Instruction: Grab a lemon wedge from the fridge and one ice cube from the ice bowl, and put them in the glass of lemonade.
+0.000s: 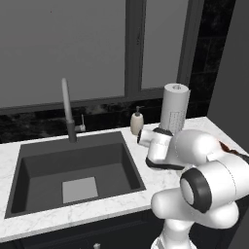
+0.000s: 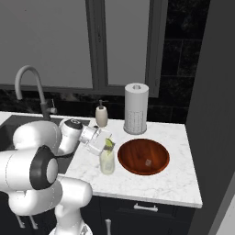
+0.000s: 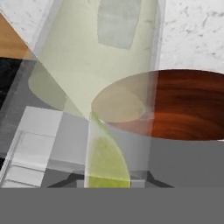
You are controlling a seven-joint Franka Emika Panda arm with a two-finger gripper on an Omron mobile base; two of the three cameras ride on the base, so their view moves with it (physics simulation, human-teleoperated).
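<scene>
Your white arm with dark joints point(image 2: 41, 172) fills the near side, bent low over the white marbled tabletop point(image 2: 174, 181). Its fingers point(image 2: 106, 146) point right, hovering just over the rim of the small clear straight-sided tumbler of pale yellowish liquid point(image 2: 107, 161). The fingers are nearly closed, pinching a thin yellow-green lemon wedge point(image 3: 105, 159); in the hand view you see the wedge rising between the dark tips, right against the glass wall. In the right base view the wedge point(image 2: 109, 143) sits at the glass mouth, partly above the liquid; whether it touches the liquid you cannot tell. A pale translucent block point(image 3: 118, 22) shows inside the liquid in the hand view, likely ice.

Just right of the glass, close beside it, sits the wide shallow glossy reddish-brown bowl point(image 2: 143, 157), with one small clear cube point(image 2: 148, 162) lying on its floor.

Left of the arm is the dark rectangular sink basin point(image 1: 73, 177) with a grey square drain plate point(image 1: 80, 189).

Further back, the beige soap bottle with a pump point(image 2: 102, 114) stands near the wall, and the tall white paper-towel roll point(image 2: 136, 108) is upright behind the bowl. The curved grey faucet point(image 2: 32, 87) rises behind the sink. A window with dark frames point(image 2: 96, 41) backs it all. The matte grey cabinet side point(image 2: 215, 114) runs up the right edge.
</scene>
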